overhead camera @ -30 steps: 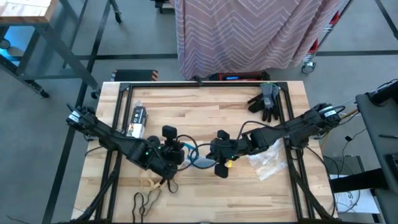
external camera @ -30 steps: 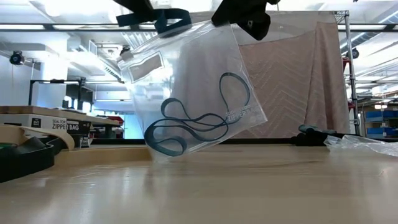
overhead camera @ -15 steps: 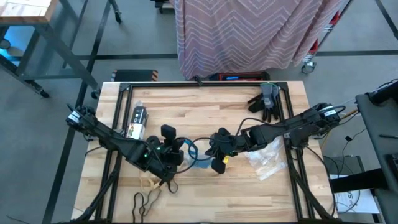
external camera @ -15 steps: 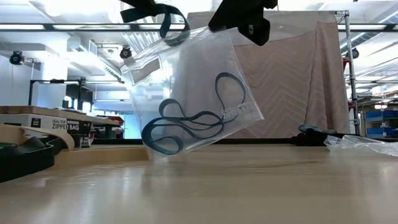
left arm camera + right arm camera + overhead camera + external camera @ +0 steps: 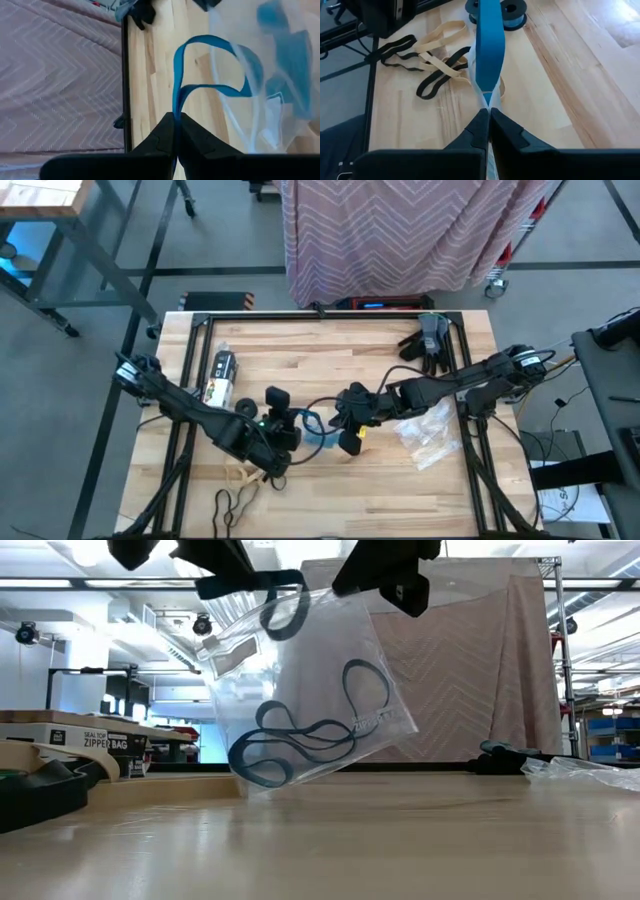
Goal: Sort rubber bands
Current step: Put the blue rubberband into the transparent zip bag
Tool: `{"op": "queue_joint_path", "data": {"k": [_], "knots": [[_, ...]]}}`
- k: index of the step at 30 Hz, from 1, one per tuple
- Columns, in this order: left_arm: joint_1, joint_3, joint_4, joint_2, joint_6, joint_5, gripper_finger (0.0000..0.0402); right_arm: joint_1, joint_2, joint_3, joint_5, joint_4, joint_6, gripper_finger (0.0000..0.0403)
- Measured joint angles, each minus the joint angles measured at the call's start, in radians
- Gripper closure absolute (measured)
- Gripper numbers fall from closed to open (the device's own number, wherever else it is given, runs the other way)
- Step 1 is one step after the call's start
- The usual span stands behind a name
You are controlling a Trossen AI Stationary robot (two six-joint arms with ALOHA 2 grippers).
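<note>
A clear zip bag (image 5: 300, 670) hangs above the table's middle with several blue rubber bands (image 5: 300, 745) in its lower corner. My right gripper (image 5: 385, 565) (image 5: 348, 420) is shut on the bag's top. My left gripper (image 5: 215, 560) (image 5: 283, 432), to the left of the bag's mouth, is shut on another blue rubber band (image 5: 280, 595), whose loop droops at the mouth. Tan rubber bands (image 5: 240, 475) and black rubber bands (image 5: 232, 502) lie flat on the table near its front left. My left gripper pinches the blue band between its two fingertips where two strands run together (image 5: 175, 107). The fingers slant down from the table's left. The band's loop (image 5: 215, 65) stands free past the tips, clear of the table, against the bag's plastic. My right gripper pinches the bag's clear top edge (image 5: 485, 100) between its fingertips, slanting down from the table's right. The bag hangs tilted below the fingers, clear of the table (image 5: 330, 840). A blue strip (image 5: 490, 50) runs just past the tips; whether the fingers touch it I cannot tell.
Dark work gloves (image 5: 425, 340) lie at the far right. Crinkly clear bags (image 5: 430, 435) lie right of the hanging bag. A zipper-bag box (image 5: 220, 375) sits at the left. Black frame rails (image 5: 185, 380) run along the table's sides.
My left gripper has sunk a little toward the bag's mouth and rolled. The blue band it holds, earlier above the bag's top edge, now droops as a loop at the mouth. The bag has stayed hanging from my right gripper.
</note>
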Motion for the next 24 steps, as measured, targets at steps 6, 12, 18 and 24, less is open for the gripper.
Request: {"op": "queue_joint_path", "data": {"k": [6,12,18,24], "knots": [[-0.011,0.000,-0.083,-0.004,0.001,0.007,0.0401,-0.005,0.000,0.000,0.000,-0.001,-0.019,0.0403],[-0.003,-0.002,-0.075,0.001,0.087,0.112,0.0401,-0.014,0.000,0.000,0.000,0.009,-0.069,0.0403],[0.019,-0.002,-0.031,0.003,0.233,0.141,0.0401,-0.016,0.000,0.000,0.001,0.032,-0.107,0.0403],[0.079,-0.002,-0.005,0.003,0.253,0.264,0.0401,-0.017,0.000,0.000,0.001,0.031,-0.117,0.0403]]}}
